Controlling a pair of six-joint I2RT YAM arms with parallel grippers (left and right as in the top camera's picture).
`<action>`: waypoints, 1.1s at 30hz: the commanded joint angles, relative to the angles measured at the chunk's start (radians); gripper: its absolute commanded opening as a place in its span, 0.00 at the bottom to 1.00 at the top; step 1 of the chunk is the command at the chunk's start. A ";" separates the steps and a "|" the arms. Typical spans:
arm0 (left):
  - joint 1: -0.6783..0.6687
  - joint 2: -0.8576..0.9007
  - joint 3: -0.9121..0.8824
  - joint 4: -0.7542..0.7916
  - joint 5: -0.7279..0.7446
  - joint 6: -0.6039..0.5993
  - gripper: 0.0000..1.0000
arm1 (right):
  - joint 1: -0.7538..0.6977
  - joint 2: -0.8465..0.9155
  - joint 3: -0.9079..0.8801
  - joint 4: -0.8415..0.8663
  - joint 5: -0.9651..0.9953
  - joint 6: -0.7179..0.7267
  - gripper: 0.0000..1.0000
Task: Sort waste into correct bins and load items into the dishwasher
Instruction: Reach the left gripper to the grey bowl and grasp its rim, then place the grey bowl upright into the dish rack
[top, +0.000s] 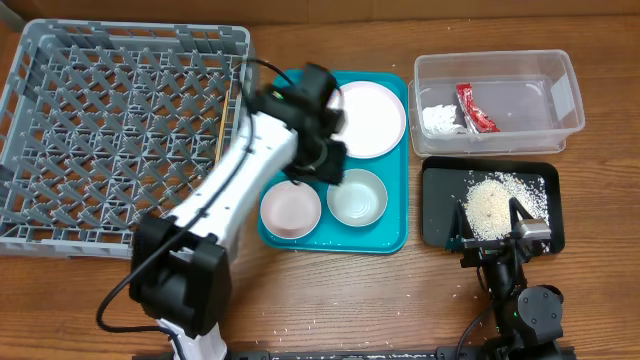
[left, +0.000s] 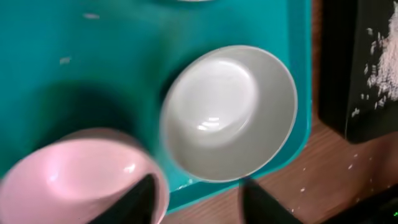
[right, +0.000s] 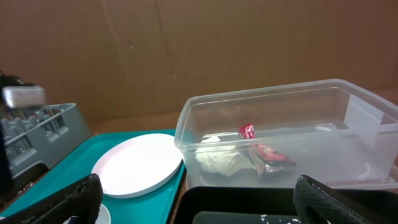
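The left gripper (left: 198, 200) hangs over the teal tray (top: 395, 238) with its jaws apart and nothing between them. The grey-green bowl (left: 227, 112) lies just ahead of the fingertips, upright, in the near right corner of that tray. Its near rim falls roughly in line with the gap between the jaws. The pink bowl (top: 290, 208) sits just to its left, the two close but seemingly not touching, and the plate (top: 365, 118) lies beyond them on the far side.

Being round, the bowl has no long axis, so any stretch of rim would serve for a pinch. What matters is that one finger goes inside the wall and one outside.

The dish rack (top: 60, 225) stands to the left of the tray, on this arm's side. The right gripper (right: 202, 204), wide open and empty, sits at the near edge of the black tray (top: 440, 230) holding the rice (top: 490, 205). The left arm looks the better one for the bowls.

The red wrapper (top: 476, 108) and paper scrap (top: 440, 120) lie in the clear tub (top: 565, 95).
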 joint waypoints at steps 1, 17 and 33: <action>-0.061 -0.003 -0.061 0.111 -0.080 -0.107 0.31 | 0.002 -0.010 -0.010 0.006 -0.004 -0.004 1.00; -0.096 0.031 -0.285 0.348 -0.218 -0.172 0.41 | 0.002 -0.010 -0.010 0.006 -0.004 -0.004 1.00; -0.068 0.017 -0.019 0.101 -0.302 -0.159 0.04 | 0.002 -0.010 -0.010 0.006 -0.004 -0.003 1.00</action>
